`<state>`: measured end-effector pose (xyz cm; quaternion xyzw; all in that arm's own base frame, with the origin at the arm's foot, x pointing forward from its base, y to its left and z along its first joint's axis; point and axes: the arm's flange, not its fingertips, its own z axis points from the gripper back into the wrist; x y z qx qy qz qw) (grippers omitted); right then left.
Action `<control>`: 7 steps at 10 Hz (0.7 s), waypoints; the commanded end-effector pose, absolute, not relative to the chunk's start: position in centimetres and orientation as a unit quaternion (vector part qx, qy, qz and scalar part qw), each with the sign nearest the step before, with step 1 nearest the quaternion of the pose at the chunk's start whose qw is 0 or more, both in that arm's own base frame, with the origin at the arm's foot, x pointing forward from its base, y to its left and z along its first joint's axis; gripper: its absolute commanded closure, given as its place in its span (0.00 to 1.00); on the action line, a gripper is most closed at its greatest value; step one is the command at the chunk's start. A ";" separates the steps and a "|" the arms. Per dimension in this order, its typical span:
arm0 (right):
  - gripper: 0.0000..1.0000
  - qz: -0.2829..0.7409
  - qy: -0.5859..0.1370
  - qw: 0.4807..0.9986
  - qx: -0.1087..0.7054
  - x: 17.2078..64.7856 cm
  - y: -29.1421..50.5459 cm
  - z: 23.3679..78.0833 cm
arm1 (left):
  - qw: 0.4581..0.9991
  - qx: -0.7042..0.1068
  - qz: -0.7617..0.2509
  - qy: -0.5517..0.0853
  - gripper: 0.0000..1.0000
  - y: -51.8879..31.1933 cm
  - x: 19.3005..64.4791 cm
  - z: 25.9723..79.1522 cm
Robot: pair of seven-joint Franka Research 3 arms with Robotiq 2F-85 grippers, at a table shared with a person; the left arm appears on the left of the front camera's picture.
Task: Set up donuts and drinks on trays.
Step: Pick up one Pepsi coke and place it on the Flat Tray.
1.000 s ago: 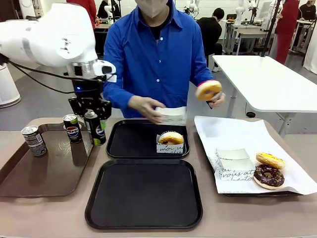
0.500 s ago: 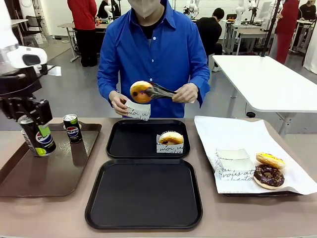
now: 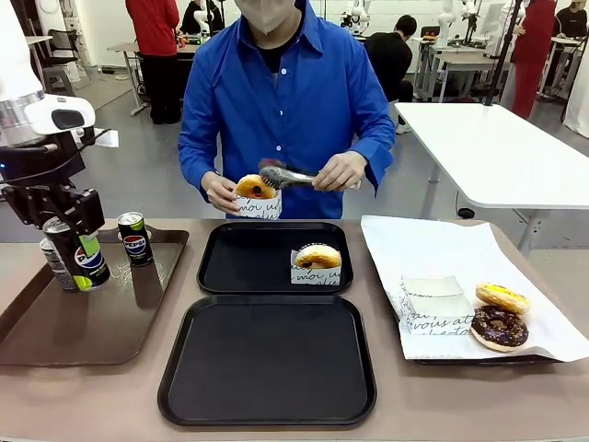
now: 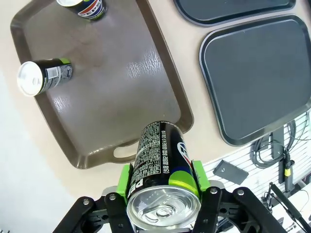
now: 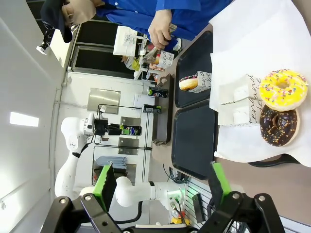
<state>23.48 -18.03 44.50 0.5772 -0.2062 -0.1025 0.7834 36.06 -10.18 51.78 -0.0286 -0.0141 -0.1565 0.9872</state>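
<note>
My left gripper point(image 3: 66, 224) is shut on a black Pepsi can point(image 3: 85, 262), holding it by its top above the left part of the brown tray point(image 3: 101, 322). In the left wrist view the green pads point(image 4: 125, 177) clamp this can point(image 4: 160, 145). Two more cans stand on the brown tray, one point(image 3: 135, 238) at the back, one point(image 3: 53, 261) behind the held can. Two black trays lie in the middle: the far one point(image 3: 239, 267) holds a sleeved donut point(image 3: 317, 258), the near one point(image 3: 267, 364) is bare. My right gripper point(image 5: 162, 194) is open, high above the table's right end.
The person at the far side holds tongs point(image 3: 287, 177) and a donut in a paper sleeve point(image 3: 256, 195) above the far tray's back edge. On white paper point(image 3: 433, 249) at the right lie paper sleeves point(image 3: 433, 304), a yellow donut point(image 3: 502, 296) and a chocolate donut point(image 3: 499, 328).
My left arm carried the can from the brown tray's right back corner over to its left side. The person brought a donut across with tongs and set it in a paper sleeve.
</note>
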 end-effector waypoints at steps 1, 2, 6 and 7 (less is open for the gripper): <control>0.00 -0.096 -0.212 0.779 0.582 23.6 -18.0 44.5 | 0.988 -0.021 -0.155 -0.016 0.41 -10.9 37.2 52.1; 0.00 -0.096 -0.212 0.779 0.582 23.6 -18.0 44.5 | 0.987 -0.023 -0.156 -0.015 0.41 -11.3 37.6 52.0; 0.00 -0.096 -0.212 0.779 0.582 23.6 -18.0 44.5 | 0.986 -0.004 -0.165 -0.004 0.41 -16.4 41.6 49.8; 0.00 -0.096 -0.212 0.779 0.582 23.6 -18.0 44.5 | 0.986 0.003 -0.169 -0.002 0.41 -16.4 41.5 49.8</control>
